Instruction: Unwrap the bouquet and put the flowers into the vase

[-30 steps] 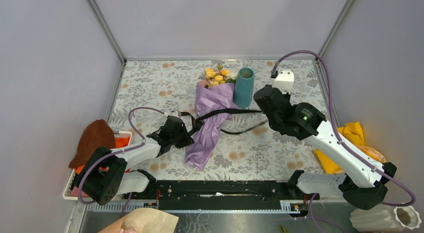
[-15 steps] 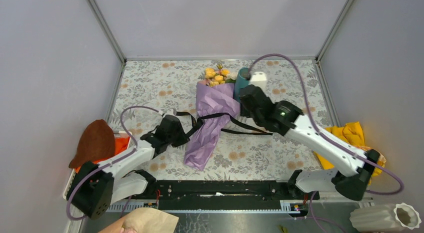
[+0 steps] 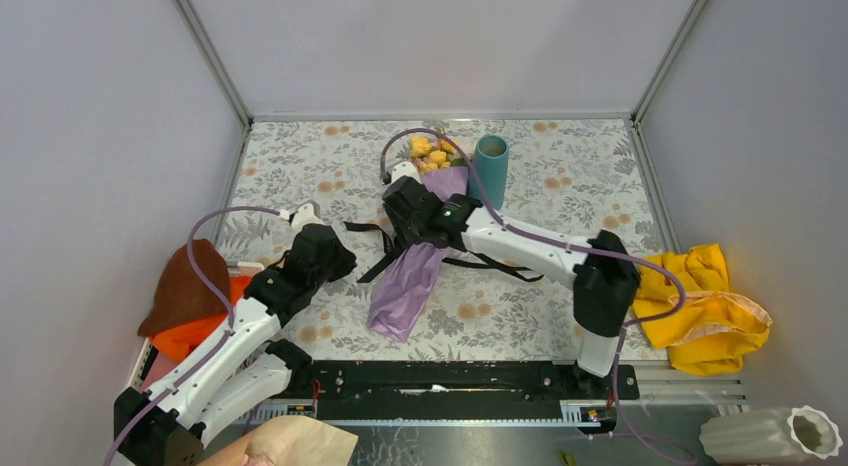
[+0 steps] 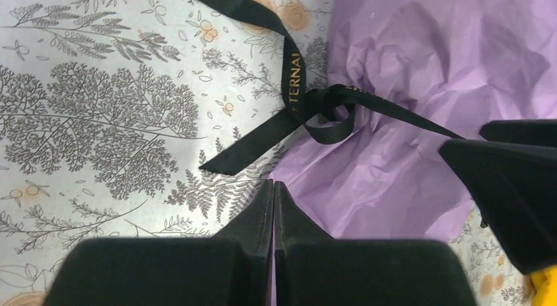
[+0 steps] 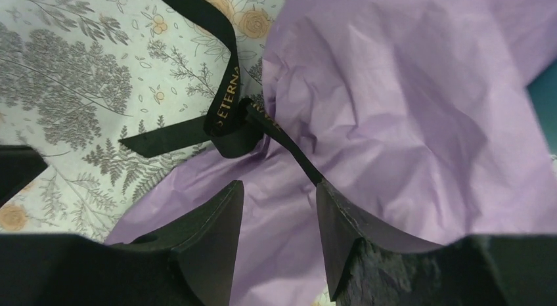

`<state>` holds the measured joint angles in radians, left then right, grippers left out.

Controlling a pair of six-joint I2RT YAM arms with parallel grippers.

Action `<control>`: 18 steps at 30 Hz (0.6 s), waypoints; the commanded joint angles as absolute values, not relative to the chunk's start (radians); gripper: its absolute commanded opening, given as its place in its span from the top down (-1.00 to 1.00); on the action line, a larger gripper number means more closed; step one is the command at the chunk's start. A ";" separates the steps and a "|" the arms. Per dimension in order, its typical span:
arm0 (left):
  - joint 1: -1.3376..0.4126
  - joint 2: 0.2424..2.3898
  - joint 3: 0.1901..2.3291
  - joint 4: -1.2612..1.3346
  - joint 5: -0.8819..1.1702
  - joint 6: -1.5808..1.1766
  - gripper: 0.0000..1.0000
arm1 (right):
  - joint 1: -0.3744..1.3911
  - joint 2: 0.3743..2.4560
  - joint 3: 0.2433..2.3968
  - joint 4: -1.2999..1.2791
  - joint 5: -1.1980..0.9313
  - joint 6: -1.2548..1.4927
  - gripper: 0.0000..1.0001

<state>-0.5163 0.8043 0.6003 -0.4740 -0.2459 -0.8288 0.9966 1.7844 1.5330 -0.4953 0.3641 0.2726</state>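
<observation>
Bouquet: a cone of crinkled lilac paper, lying on the table with its yellow blooms at the far end.
Ribbon: a flat black band with gold lettering, knotted around the paper.
Vase: a plain matte teal cylinder, upright just beside the blooms.
My left jaws: pressed together, empty, over the paper's edge.
My right jaws: partly apart, gripping nothing, hovering over the paper near the knot.

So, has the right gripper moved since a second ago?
Yes. The right gripper has swung left: it was on the right of the vase, and now it sits left of it, over the bouquet, jaws apart.
</observation>
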 commanded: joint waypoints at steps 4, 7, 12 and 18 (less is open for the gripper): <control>-0.522 0.819 0.582 -0.520 -0.286 -0.847 1.00 | 0.999 1.913 1.624 -0.453 0.334 0.184 -0.05; -0.522 0.822 0.579 -0.511 -0.286 -0.846 1.00 | 0.999 1.953 1.634 -0.463 0.352 0.167 -0.04; -0.522 0.828 0.575 -0.506 -0.287 -0.843 1.00 | 0.999 1.989 1.626 -0.461 0.380 0.150 0.00; -0.521 0.830 0.573 -0.497 -0.274 -0.845 1.00 | 0.998 2.015 1.638 -0.468 0.424 0.129 0.68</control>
